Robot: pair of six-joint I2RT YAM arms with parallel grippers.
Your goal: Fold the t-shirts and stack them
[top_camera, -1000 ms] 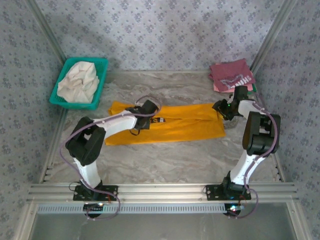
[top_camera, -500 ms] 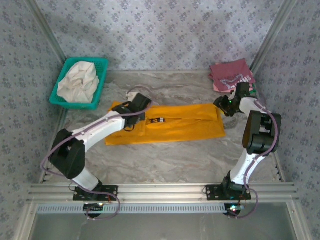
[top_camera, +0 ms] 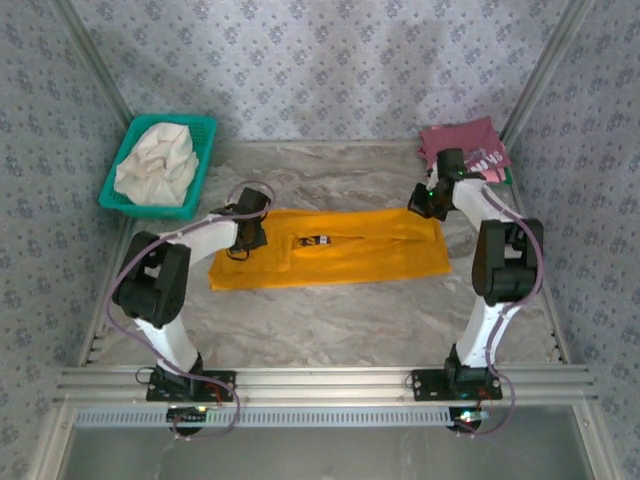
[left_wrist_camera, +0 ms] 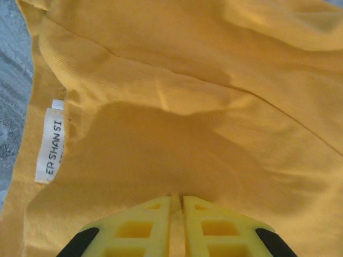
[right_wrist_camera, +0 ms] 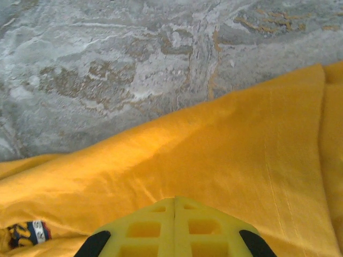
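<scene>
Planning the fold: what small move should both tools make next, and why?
Probably lower both together a little: the left tool and right tool look empty above the yellow t-shirt, one near each end, so lowering brings them to the cloth.

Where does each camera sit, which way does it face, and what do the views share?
Top external: above and behind the bases, looking down on the table; left arm and right arm show.
Left wrist: on the left arm, looking down at the yellow shirt; its jaws are just above it.
Right wrist: on the right arm, facing the shirt's edge and table; its jaws are above the fabric, holding nothing.
Shared: the yellow shirt.
</scene>
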